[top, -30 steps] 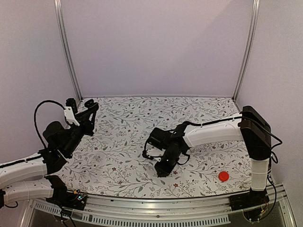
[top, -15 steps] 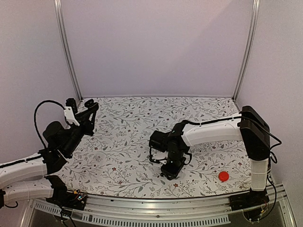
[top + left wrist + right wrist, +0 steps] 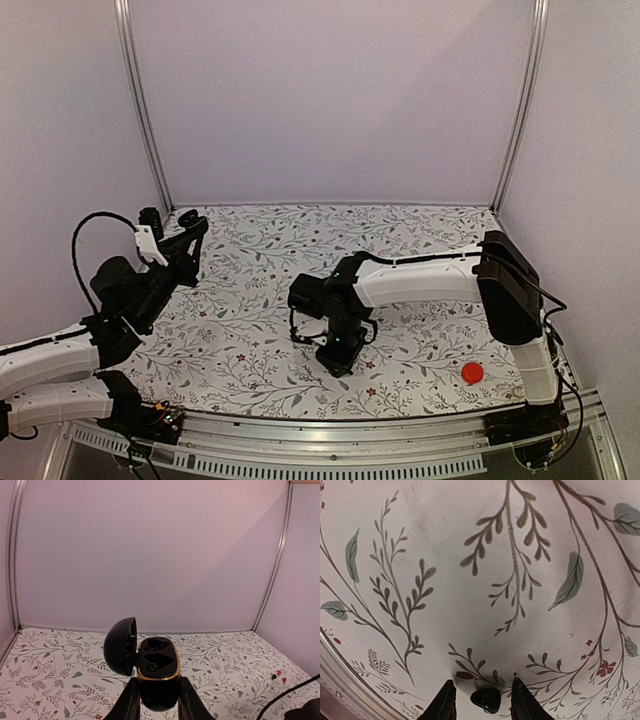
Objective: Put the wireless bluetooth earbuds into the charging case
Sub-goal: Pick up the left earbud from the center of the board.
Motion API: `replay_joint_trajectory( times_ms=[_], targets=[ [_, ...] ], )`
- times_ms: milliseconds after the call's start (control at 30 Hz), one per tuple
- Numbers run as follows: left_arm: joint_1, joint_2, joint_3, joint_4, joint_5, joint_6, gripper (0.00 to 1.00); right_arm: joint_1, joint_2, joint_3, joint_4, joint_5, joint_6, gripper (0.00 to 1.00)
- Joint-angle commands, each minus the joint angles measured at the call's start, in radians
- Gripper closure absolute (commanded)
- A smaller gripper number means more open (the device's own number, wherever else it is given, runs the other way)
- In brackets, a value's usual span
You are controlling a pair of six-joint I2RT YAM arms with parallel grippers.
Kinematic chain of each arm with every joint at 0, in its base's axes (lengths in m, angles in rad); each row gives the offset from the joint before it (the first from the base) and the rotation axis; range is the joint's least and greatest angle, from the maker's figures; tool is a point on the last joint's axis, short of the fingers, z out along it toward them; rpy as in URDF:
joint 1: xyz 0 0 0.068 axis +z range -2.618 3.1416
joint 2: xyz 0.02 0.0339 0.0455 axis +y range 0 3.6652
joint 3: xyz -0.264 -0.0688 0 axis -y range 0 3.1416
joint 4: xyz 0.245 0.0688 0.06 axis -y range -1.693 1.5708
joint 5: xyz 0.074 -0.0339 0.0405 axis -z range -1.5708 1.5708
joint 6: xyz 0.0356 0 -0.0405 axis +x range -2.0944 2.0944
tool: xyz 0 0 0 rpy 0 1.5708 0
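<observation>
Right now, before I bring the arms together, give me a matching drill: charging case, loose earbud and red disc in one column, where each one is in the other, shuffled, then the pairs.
Things
1. charging case
2. black earbud
3. red disc

Places
A. on the table by its front right corner, nothing touching it
B. clamped in the left claw, lid swung open
C. lying on the table between the open fingers of the right claw, not gripped

Pairs: 1-B, 2-C, 3-A
</observation>
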Motion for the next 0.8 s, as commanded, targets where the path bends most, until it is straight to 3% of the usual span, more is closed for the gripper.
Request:
replay_joint_trajectory(
  times_ms=[0,767],
  targets=[
    [0.014,-0.008,-0.009,0.041,-0.005,-0.001,0.77,0.007,0.053,0.052,-0.044,0.012,-0.03,0.66],
    [0.014,-0.003,-0.006,0.044,0.002,-0.006,0.77,0.027,0.05,0.032,-0.087,0.069,-0.02,0.7]
  ],
)
